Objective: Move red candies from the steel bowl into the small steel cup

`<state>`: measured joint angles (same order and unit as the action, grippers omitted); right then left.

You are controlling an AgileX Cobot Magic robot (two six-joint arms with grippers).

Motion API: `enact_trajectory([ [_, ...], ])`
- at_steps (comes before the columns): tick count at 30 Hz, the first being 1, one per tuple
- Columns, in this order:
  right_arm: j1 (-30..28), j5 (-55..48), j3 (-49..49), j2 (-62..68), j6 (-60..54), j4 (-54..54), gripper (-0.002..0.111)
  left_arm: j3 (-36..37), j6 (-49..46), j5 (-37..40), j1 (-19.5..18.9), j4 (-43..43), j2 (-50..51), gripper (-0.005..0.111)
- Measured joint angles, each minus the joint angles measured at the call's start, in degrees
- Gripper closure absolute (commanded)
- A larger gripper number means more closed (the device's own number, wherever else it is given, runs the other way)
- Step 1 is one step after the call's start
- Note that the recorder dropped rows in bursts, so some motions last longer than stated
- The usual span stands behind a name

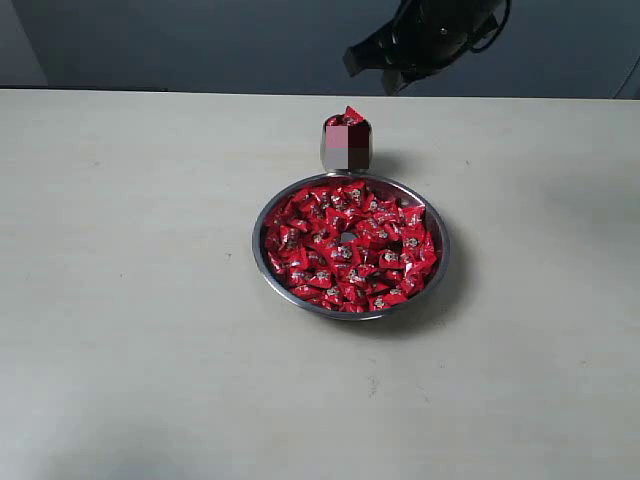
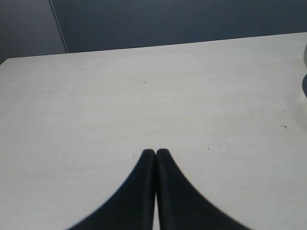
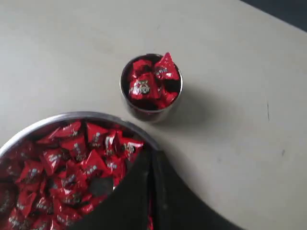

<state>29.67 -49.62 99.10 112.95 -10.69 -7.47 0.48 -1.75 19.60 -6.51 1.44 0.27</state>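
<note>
One pale table (image 1: 120, 320) carries everything. Near its middle sits the steel bowl (image 1: 257, 245), wide and shallow, filled almost edge to edge with red candies (image 1: 345, 250). Just beyond the bowl's far rim, with no visible gap between them, stands the small steel cup (image 1: 346, 150). It is already heaped, with one wrapper poking above its rim. The right jaws hang in the air over the bowl's cup-side edge, pressed together, and no candy shows at their tips. The left jaws, also pressed together, hover over bare table well away. Another pick would likely call for parting the right jaws before descending and pinching a single raised wrapper. Release should come low over the cup's centre, since so full a cup could shed anything dropped from height.
</note>
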Motion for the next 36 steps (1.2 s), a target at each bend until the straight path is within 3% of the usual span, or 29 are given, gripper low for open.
enact_trajectory([
  [12,0.0,0.7,-27.3,-28.4,0.6,0.7,0.109,0.0,0.0,0.0,0.0,0.0,0.0,0.106],
  [36,0.0,-0.6,-51.3,-83.8,1.3,-0.5,0.109,0.0,0.0,0.0,0.0,0.0,0.0,0.106],
])
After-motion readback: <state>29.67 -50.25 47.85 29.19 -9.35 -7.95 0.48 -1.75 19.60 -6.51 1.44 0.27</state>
